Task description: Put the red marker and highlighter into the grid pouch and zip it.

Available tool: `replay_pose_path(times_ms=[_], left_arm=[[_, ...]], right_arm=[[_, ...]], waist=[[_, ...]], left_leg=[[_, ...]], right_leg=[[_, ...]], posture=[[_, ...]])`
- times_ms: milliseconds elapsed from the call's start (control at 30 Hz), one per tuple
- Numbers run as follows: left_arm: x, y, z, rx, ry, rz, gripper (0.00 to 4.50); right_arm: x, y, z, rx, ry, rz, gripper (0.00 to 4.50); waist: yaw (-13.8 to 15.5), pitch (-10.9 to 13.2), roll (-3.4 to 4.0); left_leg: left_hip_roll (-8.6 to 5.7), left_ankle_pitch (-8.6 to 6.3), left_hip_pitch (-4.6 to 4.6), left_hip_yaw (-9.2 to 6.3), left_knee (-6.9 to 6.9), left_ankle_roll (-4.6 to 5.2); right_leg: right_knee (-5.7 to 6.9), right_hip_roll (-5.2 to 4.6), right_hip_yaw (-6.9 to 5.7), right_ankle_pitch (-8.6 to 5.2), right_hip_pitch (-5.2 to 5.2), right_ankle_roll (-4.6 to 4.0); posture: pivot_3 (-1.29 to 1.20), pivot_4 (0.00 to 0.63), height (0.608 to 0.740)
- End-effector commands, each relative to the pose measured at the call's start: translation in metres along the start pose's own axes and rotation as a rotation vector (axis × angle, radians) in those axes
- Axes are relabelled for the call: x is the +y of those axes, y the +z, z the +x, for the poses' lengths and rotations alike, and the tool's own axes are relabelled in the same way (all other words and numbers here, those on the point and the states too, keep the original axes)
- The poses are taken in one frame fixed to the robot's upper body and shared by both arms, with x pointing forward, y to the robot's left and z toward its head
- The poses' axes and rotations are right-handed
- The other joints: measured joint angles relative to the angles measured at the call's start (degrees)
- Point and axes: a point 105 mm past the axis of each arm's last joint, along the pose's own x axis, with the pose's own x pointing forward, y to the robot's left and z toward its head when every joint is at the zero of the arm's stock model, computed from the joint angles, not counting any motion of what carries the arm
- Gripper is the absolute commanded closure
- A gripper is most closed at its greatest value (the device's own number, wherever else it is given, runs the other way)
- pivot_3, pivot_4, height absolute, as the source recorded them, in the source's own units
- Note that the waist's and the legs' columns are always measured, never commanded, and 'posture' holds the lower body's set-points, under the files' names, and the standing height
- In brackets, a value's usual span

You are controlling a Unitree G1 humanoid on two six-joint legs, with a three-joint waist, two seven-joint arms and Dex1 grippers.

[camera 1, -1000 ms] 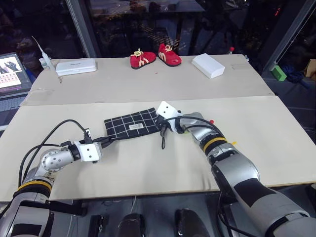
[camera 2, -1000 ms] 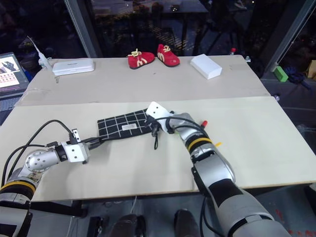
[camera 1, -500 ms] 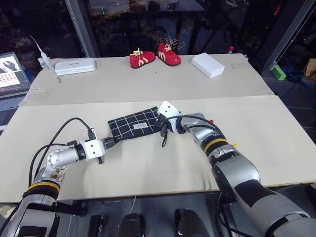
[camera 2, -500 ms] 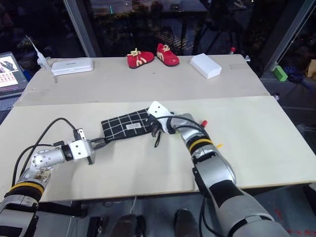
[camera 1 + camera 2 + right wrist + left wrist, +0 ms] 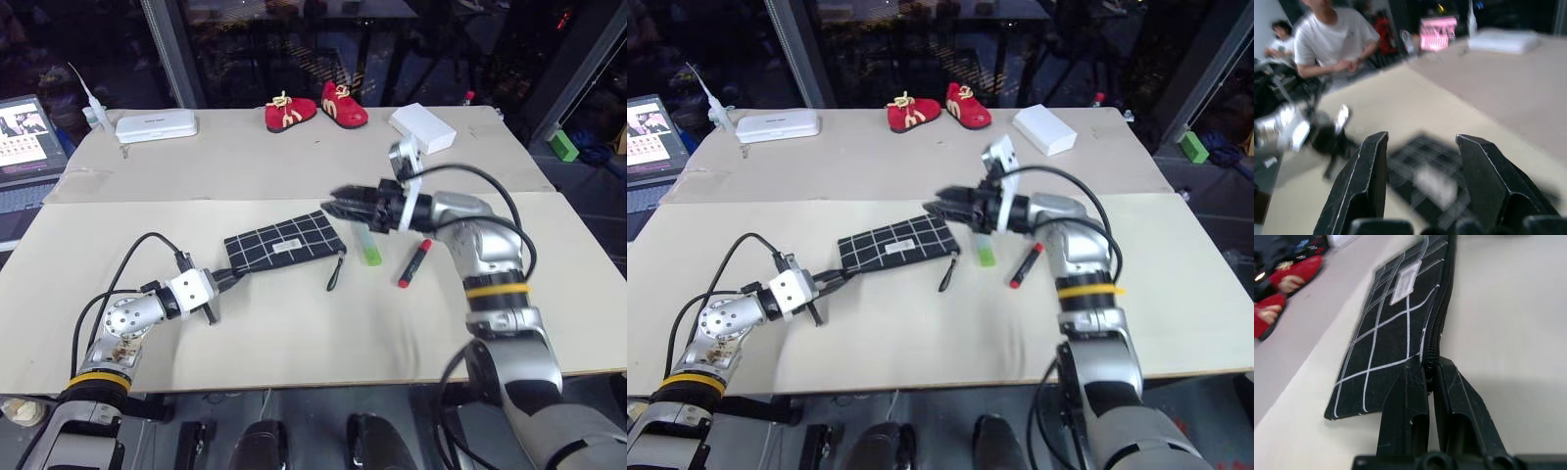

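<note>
The grid pouch [image 5: 282, 241] lies flat near the middle of the table, its black pull cord [image 5: 335, 270] trailing off its right end. My left gripper [image 5: 231, 279] is shut on the pouch's left corner; the left wrist view has both fingers [image 5: 1409, 396] pinched on the zipper edge of the pouch [image 5: 1396, 328]. To the right of the pouch lie the pale-green highlighter [image 5: 370, 251] and the red marker [image 5: 413, 262], both on the table. My right gripper [image 5: 338, 202] hovers open above the pouch's right end, holding nothing; its fingers [image 5: 1366, 176] stand wide apart.
At the back stand a pair of red baby shoes [image 5: 315, 108], a white box [image 5: 421, 127] and a white case [image 5: 155, 125]. A laptop [image 5: 24, 127] sits far left, a green block [image 5: 558, 145] off the table's right. A person in a white shirt [image 5: 1332, 41] is behind.
My right gripper has let go at the pouch's right end, opened and risen, which uncovers the highlighter and marker. The left gripper keeps its hold on the pouch's corner.
</note>
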Motion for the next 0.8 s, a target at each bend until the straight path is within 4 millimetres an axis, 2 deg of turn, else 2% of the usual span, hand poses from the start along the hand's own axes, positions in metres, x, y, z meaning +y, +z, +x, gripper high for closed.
replay_pose_path(times_ms=[33,100,233,267,300,400,800], left_arm=[[0.011,0.021,-0.006,-0.052,0.063,-0.041,4.5],[0.007,0.023,-0.008,-0.045,0.053,-0.054,4.5],[0.004,0.023,-0.011,-0.032,0.046,-0.066,4.5],[0.003,0.022,-0.011,-0.025,0.04,-0.065,4.5],[0.002,0.021,-0.012,-0.02,0.036,-0.064,4.5],[0.0,0.018,-0.013,-0.009,0.021,-0.061,4.5],[0.002,0.012,-0.015,-0.004,0.045,-0.07,4.5]], right_arm=[[0.004,-0.023,-0.008,0.108,-0.111,-0.061,1.99],[-0.001,-0.039,-0.009,0.161,-0.196,-0.047,1.99],[-0.004,-0.046,-0.003,0.182,-0.247,-0.056,1.99],[-0.011,-0.046,-0.001,0.187,-0.285,-0.063,1.99],[-0.016,-0.047,0.001,0.192,-0.313,-0.067,1.99],[-0.032,-0.03,0.004,0.154,-0.366,-0.082,1.99],[-0.018,-0.037,0.014,0.147,-0.279,0.0,1.99]], waist=[[-0.3,0.0,0.0],[-0.7,0.0,0.0],[-1.1,0.0,-0.01],[-1.1,0.0,-0.01],[-1.2,0.0,-0.01],[-1.2,0.0,-0.01],[-0.6,0.0,-0.01]], left_leg=[[0.0,0.0,0.03,0.01,0.0,-0.01],[-0.02,0.01,0.12,0.09,0.0,-0.02],[-0.02,0.07,0.26,0.15,0.0,-0.11],[-0.01,0.07,0.3,0.13,0.0,-0.11],[0.0,0.07,0.33,0.13,0.0,-0.11],[-0.02,0.07,0.32,0.15,0.0,-0.12],[-0.02,0.06,0.15,0.15,0.0,-0.09]], right_leg=[[-0.02,0.0,0.01,0.0,0.0,0.0],[-0.09,-0.02,0.05,0.0,-0.01,0.0],[-0.09,0.07,0.06,0.05,0.01,-0.08],[-0.08,0.1,0.05,0.05,0.04,-0.09],[-0.07,0.11,0.05,0.04,0.06,-0.09],[-0.08,0.1,0.06,0.04,0.05,-0.1],[-0.22,0.06,0.01,0.05,0.02,-0.11]], posture=[[0.0,0.15,0.74],[0.0,0.15,0.74],[0.0,0.15,0.74],[0.0,0.15,0.74],[0.0,0.15,0.74],[0.0,0.15,0.74],[0.0,0.15,0.74]])
